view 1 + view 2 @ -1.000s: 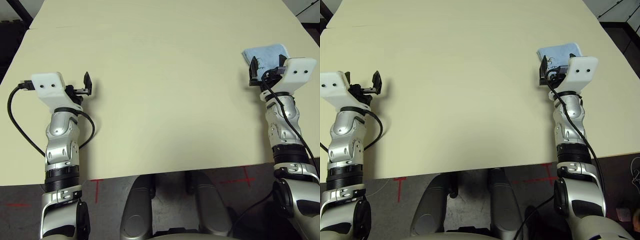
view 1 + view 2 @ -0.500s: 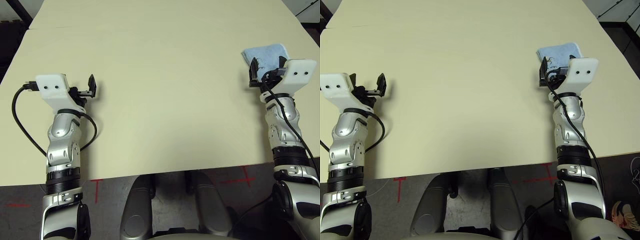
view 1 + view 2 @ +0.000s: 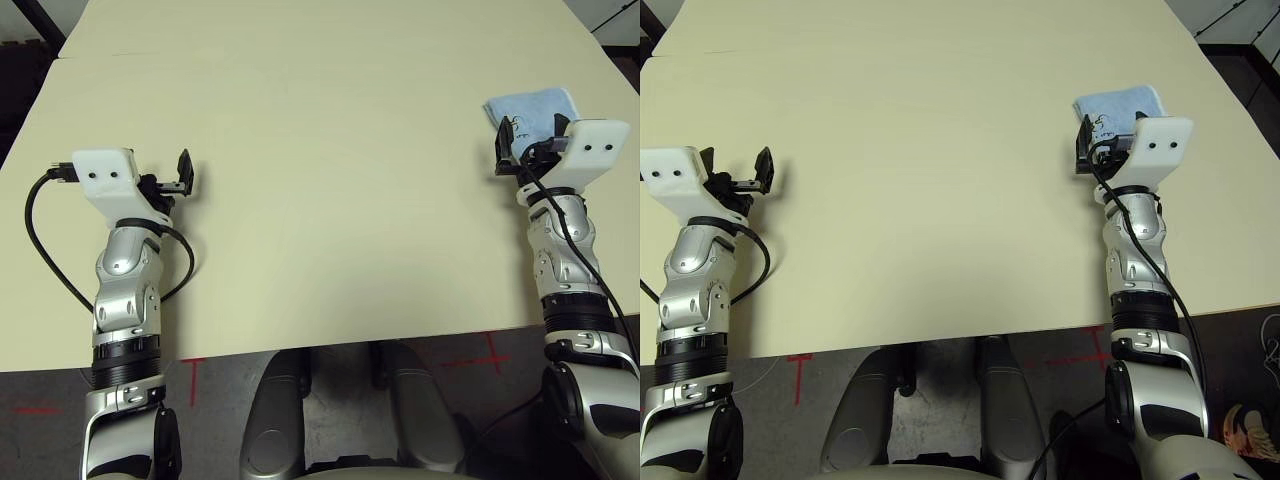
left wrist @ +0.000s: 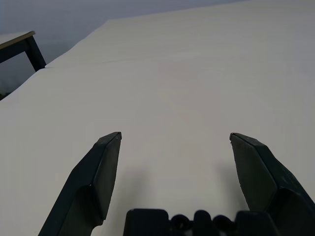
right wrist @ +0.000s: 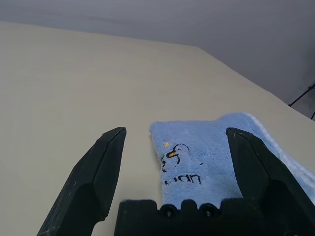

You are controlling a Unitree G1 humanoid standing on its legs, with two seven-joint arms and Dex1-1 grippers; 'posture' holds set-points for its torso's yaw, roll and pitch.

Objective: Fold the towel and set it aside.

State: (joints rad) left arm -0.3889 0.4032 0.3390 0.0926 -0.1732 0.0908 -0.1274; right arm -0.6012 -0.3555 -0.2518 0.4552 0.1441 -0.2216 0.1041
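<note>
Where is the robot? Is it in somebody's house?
Probably not a house, more likely a robot test room: a big plain cream table, red tape marks on the grey floor, and just a folded blue towel to practise with.

You had even, bright overhead light on the table [image 3: 330, 150], with no glare off its matte top. Soft shadows lay just under each forearm and beside the left gripper [image 3: 180, 172]. The head views were sharp; the wrist views looked dimmer, and the right gripper [image 5: 174, 142] fingers near the lens were slightly soft.
</note>
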